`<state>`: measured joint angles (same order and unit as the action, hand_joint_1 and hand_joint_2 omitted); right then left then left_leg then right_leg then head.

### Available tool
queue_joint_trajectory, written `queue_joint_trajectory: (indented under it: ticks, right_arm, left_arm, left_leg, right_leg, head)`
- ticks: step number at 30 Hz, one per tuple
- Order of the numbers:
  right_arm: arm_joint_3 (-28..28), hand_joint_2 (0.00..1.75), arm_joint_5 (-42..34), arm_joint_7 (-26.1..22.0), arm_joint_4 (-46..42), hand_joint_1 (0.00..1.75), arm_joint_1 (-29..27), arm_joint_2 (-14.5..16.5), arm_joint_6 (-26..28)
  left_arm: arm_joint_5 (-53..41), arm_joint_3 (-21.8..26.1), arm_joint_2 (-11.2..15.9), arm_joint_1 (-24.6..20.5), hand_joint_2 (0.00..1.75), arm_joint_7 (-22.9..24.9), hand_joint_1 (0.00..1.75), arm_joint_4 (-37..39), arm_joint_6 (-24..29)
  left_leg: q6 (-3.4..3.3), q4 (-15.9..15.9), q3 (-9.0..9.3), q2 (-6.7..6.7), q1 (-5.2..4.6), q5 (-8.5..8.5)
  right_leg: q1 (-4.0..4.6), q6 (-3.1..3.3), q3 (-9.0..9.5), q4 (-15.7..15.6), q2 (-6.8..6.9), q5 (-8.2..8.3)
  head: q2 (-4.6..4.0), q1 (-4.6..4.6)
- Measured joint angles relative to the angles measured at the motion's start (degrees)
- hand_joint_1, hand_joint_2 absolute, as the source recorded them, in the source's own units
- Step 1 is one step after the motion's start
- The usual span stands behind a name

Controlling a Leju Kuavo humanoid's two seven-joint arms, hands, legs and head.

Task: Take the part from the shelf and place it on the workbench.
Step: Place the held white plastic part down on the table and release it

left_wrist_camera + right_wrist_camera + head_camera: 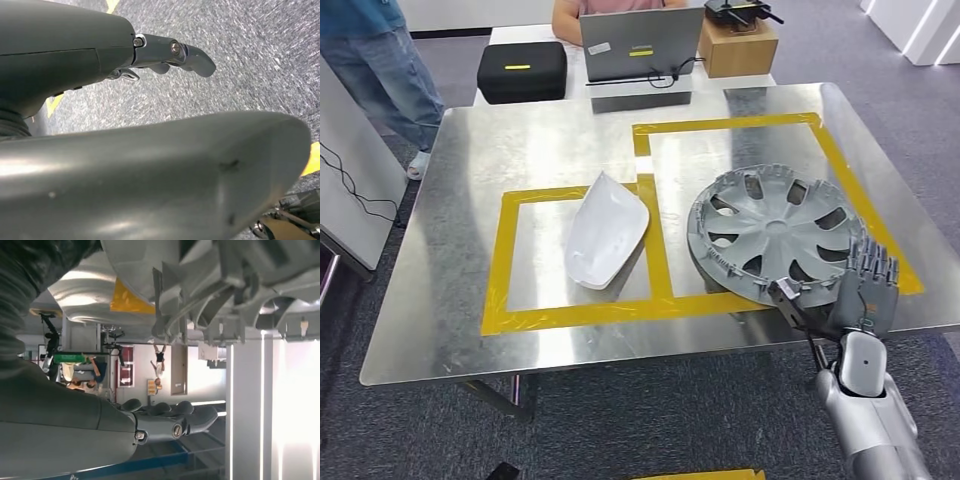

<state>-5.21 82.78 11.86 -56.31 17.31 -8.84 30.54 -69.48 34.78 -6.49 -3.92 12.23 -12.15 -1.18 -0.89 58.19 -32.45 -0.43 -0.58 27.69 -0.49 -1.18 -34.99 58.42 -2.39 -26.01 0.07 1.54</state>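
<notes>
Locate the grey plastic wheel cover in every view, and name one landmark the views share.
Head view: the grey plastic wheel cover lies at right on the metal workbench, in the right yellow tape outline; the right hand is at its near edge.
Left wrist view: not in it.
Right wrist view: its ribbed underside fills the picture's upper part.
Shared landmark: the yellow tape.
</notes>
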Motion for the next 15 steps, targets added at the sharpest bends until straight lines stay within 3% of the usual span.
queue_joint_trajectory:
  ticks: [4,10,15]
  right_arm:
    - [-0.42,0.00,-2.68,-0.73,1.36,0.00,2.34,-2.18,-5.35]
    - [-0.97,0.00,-13.34,-3.90,3.04,0.00,7.09,-5.77,-15.13]
    - [-1.40,0.00,-19.86,-5.49,2.36,0.00,9.04,-7.54,-17.02]
  left_arm:
    - [-0.62,-0.54,0.24,0.06,0.00,-0.34,0.00,0.00,0.67]
    - [-0.86,-0.81,0.73,0.43,0.00,-0.90,0.00,0.00,0.83]
    - [-0.85,-0.81,1.01,0.70,0.00,-1.29,0.00,0.00,0.85]
  left_leg:
    - [-0.01,0.00,0.00,0.00,0.00,0.00]
    - [-0.12,0.01,-0.05,0.00,-0.06,-0.10]
    - [-0.12,0.02,-0.06,0.00,-0.06,-0.12]
  right_leg:
    - [0.00,-0.02,0.00,0.00,0.00,0.01]
    - [-0.05,-0.12,-0.03,0.00,0.00,0.14]
    - [-0.06,-0.14,-0.05,0.00,0.00,0.17]
  head:
    - [0.00,0.00]
    - [0.00,0.01]
    - [0.00,-0.01]
